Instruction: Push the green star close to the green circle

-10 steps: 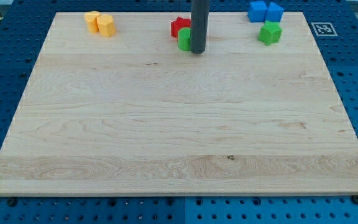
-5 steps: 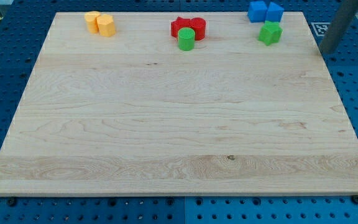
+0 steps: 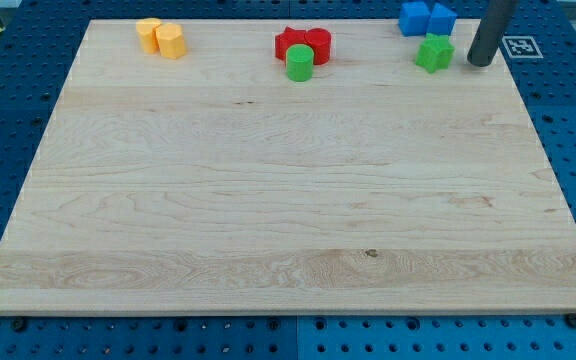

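Observation:
The green star (image 3: 434, 53) sits near the view's top right, just below two blue blocks (image 3: 427, 18). The green circle (image 3: 299, 63) stands at the top centre, touching the lower edge of two red blocks (image 3: 303, 44). My tip (image 3: 480, 63) is on the board just to the right of the green star, a small gap apart from it. The rod rises out of the view's top.
Two yellow-orange blocks (image 3: 161, 37) sit side by side at the top left. A black-and-white marker tag (image 3: 521, 46) lies off the board's top right corner. The wooden board (image 3: 288, 220) rests on a blue perforated table.
My tip left the green circle's right side, swung out past the board's right edge, then came back left to stand just right of the green star. No block has moved.

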Robot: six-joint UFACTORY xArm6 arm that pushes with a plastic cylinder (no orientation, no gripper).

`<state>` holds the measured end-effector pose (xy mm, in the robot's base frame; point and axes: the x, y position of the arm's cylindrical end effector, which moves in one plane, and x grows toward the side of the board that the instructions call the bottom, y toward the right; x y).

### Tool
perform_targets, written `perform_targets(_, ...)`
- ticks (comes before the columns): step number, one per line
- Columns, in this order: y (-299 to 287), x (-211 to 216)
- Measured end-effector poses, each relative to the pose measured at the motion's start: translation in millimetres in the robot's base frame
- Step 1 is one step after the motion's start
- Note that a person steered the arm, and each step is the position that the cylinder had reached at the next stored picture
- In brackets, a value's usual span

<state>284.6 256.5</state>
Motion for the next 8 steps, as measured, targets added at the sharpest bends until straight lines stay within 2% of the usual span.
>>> perform_targets(2,6,-16)
perform_targets(4,-30,-13)
perform_targets(8,-86,21)
